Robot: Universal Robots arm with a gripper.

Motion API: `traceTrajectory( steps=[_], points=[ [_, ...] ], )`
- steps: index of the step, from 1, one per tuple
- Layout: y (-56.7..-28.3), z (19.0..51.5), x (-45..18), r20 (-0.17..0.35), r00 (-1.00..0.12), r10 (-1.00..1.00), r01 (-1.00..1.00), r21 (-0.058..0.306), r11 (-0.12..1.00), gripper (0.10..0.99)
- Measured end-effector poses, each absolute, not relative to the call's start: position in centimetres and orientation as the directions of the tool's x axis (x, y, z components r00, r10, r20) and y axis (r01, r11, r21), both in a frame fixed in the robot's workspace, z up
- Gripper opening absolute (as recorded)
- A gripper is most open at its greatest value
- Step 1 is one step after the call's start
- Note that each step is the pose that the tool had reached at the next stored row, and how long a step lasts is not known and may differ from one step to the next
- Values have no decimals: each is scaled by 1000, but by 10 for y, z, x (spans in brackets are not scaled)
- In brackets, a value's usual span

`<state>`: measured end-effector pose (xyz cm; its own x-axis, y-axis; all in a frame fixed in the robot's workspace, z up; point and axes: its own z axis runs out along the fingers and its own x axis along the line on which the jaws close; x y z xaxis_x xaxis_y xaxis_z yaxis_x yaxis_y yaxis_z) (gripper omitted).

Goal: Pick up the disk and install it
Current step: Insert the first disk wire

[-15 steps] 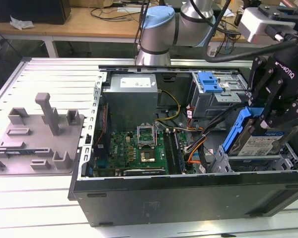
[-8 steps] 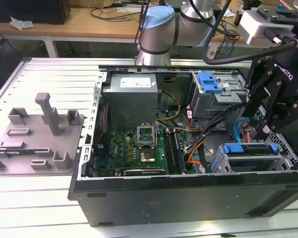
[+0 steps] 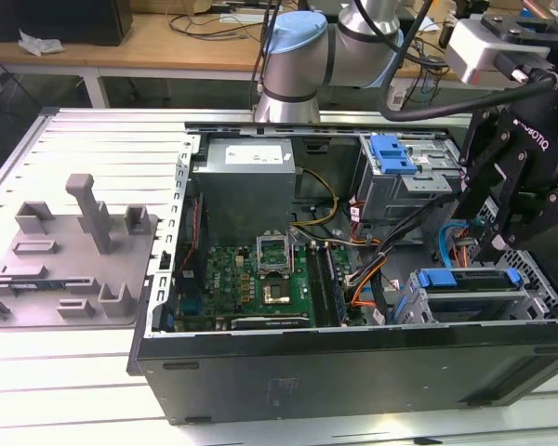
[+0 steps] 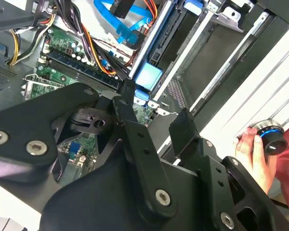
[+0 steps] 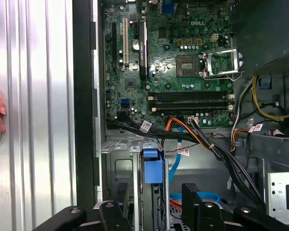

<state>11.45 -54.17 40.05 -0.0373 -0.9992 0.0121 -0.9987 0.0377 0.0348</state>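
The disk (image 3: 470, 290) sits in a metal drive cage (image 3: 405, 302) at the corner of the open computer case (image 3: 353, 372), by the case's near wall on the exterior view's right. Its blue carrier bracket faces up and its silver body lies below it. The gripper (image 3: 502, 243) hangs just above that corner. In both wrist views its 2 black fingers (image 5: 192, 197) stand wide apart and clamp nothing. The disk's blue tab (image 5: 152, 168) shows in line with the gap between them, and I cannot tell whether either finger touches it. In the second wrist view the gripper (image 4: 155, 103) sits just short of the same blue tab (image 4: 148, 77). The green motherboard (image 3: 260, 279) fills the case's middle, with a grey power-supply box (image 3: 246, 186) against the far wall. A person's hand (image 4: 250, 149) rests on the ribbed table (image 3: 93, 139) beside the case. A grey fixture (image 3: 70, 251) stands near the table's edge on the exterior view's left.
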Motion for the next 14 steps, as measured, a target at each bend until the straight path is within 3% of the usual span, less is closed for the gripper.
traceTrajectory(
  steps=[9, 14],
  points=[
    [-535, 400, 115, 24, -36, -999, -999, 34, 37, 565],
    [-504, 400, 115, 160, -36, -987, -999, 29, 42, 565]
  ],
)
